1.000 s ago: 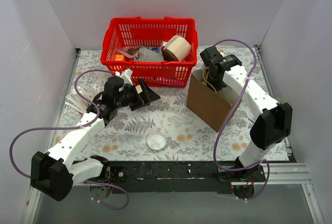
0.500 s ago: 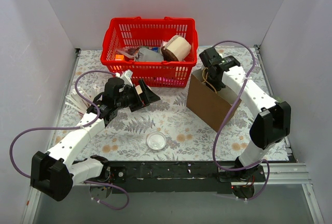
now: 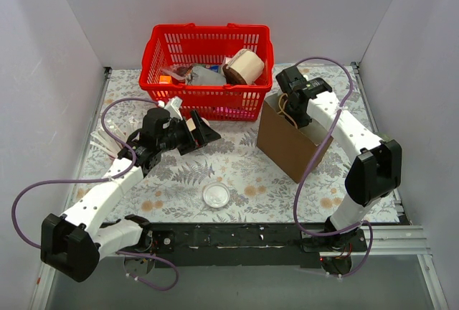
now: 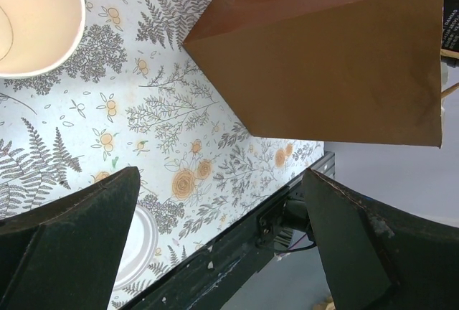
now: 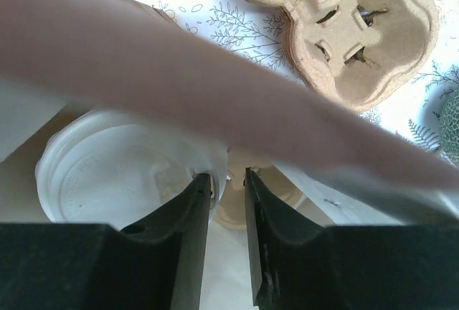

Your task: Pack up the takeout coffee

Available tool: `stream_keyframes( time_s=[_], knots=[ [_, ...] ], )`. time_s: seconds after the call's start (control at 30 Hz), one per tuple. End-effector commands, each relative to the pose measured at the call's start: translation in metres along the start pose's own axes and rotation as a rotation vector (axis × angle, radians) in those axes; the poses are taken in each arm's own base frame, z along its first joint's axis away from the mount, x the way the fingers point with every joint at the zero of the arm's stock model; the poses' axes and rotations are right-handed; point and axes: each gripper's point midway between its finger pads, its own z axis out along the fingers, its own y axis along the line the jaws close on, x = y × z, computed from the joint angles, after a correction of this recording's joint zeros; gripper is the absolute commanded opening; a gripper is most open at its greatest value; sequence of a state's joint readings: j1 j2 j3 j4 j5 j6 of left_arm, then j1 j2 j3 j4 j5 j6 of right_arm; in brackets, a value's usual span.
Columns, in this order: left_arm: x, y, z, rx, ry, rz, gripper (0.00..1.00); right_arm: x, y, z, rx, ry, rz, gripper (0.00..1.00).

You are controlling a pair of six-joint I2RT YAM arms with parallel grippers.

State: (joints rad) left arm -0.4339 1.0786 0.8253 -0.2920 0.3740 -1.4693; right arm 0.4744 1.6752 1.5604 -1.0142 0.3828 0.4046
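The coffee [image 5: 122, 174] sat inside the bag [image 3: 287, 145] at the right of the table, white lid up. The right gripper [image 5: 228, 181] was down in the bag's mouth. Its jaws were parted only a little, with nothing between them and one finger just beside the lid's rim. The cup therefore seemed packed and released, and what looked left was lifting that arm clear. Whether the cup stood level could not be told. The left gripper [image 4: 221, 175] hung wide open and empty left of the bag, near the basket [image 3: 208, 37]. A lidless cup [image 4: 29, 16] lay beside it, and a loose lid [image 3: 216, 195] lay nearer.
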Motion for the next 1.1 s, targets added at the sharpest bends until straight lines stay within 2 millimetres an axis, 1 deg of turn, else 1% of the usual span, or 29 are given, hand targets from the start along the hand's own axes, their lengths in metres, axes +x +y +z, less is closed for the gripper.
stream_keyframes(
  time_s=[0.0,0.1,0.13,0.3,0.37,0.4,0.47,0.5,0.57,0.63,0.67,0.7,0.77,0.8,0.83,0.87,0.9,0.93,0.97,1.0,1.03,1.07],
  knots=[
    [-0.002,-0.002,-0.007,0.006,-0.023,0.018,0.98,-0.012,0.003,-0.016,-0.03,-0.056,0.032,0.36],
    [-0.003,-0.004,-0.008,0.011,-0.024,0.017,0.98,-0.021,0.002,-0.027,-0.042,-0.093,0.041,0.41],
    [-0.003,-0.004,-0.008,0.012,-0.025,0.019,0.98,-0.024,0.001,-0.032,-0.048,-0.111,0.046,0.45],
    [-0.003,-0.006,-0.009,0.016,-0.026,0.018,0.98,-0.04,-0.001,-0.058,-0.088,-0.196,0.072,0.48],
    [-0.004,-0.007,-0.01,0.018,-0.028,0.017,0.98,-0.046,-0.001,-0.067,-0.104,-0.228,0.079,0.52],
    [-0.004,-0.007,-0.01,0.018,-0.03,0.016,0.98,-0.05,-0.003,-0.075,-0.111,-0.253,0.086,0.53],
    [-0.004,-0.009,-0.011,0.023,-0.031,0.017,0.98,-0.055,-0.008,-0.083,-0.102,-0.288,0.096,0.54],
    [-0.004,-0.01,-0.012,0.024,-0.032,0.016,0.98,-0.059,-0.01,-0.091,-0.109,-0.316,0.107,0.55],
    [-0.007,-0.012,-0.014,0.03,-0.041,0.021,0.98,-0.068,-0.01,-0.101,-0.131,-0.36,0.112,0.56],
    [-0.008,-0.014,-0.016,0.028,-0.045,0.021,0.98,-0.075,-0.008,-0.121,-0.183,-0.416,0.113,0.59],
    [-0.011,-0.018,-0.018,0.035,-0.052,0.029,0.98,-0.077,-0.003,-0.128,-0.23,-0.436,0.091,0.6],
    [-0.012,-0.018,-0.019,0.031,-0.059,0.029,0.98,-0.084,-0.001,-0.143,-0.274,-0.49,0.092,0.61],
    [-0.017,-0.022,-0.022,0.03,-0.075,0.035,0.98,-0.087,0.007,-0.16,-0.355,-0.544,0.07,0.63],
    [-0.017,-0.022,-0.024,0.021,-0.077,0.038,0.98,-0.094,0.005,-0.18,-0.392,-0.622,0.067,0.66],
    [-0.021,-0.022,-0.026,0.008,-0.093,0.043,0.98,-0.096,0.004,-0.19,-0.413,-0.659,0.066,0.68],
    [-0.024,-0.022,-0.028,0.0,-0.102,0.047,0.98,-0.095,0.004,-0.193,-0.428,-0.681,0.061,0.7],
    [-0.027,-0.026,-0.032,-0.008,-0.107,0.055,0.98,-0.096,-0.002,-0.212,-0.444,-0.746,0.062,0.74],
    [-0.032,-0.025,-0.034,-0.022,-0.127,0.06,0.98,-0.102,-0.005,-0.225,-0.459,-0.807,0.073,0.77],
    [-0.034,-0.025,-0.036,-0.033,-0.136,0.063,0.98,-0.099,-0.005,-0.226,-0.471,-0.831,0.056,0.8],
    [-0.037,-0.027,-0.041,-0.049,-0.147,0.069,0.98,-0.095,-0.008,-0.244,-0.506,-0.892,0.038,0.84],
    [-0.045,-0.022,-0.044,-0.091,-0.186,0.072,0.98,-0.098,-0.007,-0.257,-0.535,-0.967,0.007,0.85],
    [-0.05,-0.02,-0.048,-0.116,-0.208,0.073,0.98,-0.088,0.005,-0.255,-0.599,-0.967,-0.052,0.87]
  ],
)
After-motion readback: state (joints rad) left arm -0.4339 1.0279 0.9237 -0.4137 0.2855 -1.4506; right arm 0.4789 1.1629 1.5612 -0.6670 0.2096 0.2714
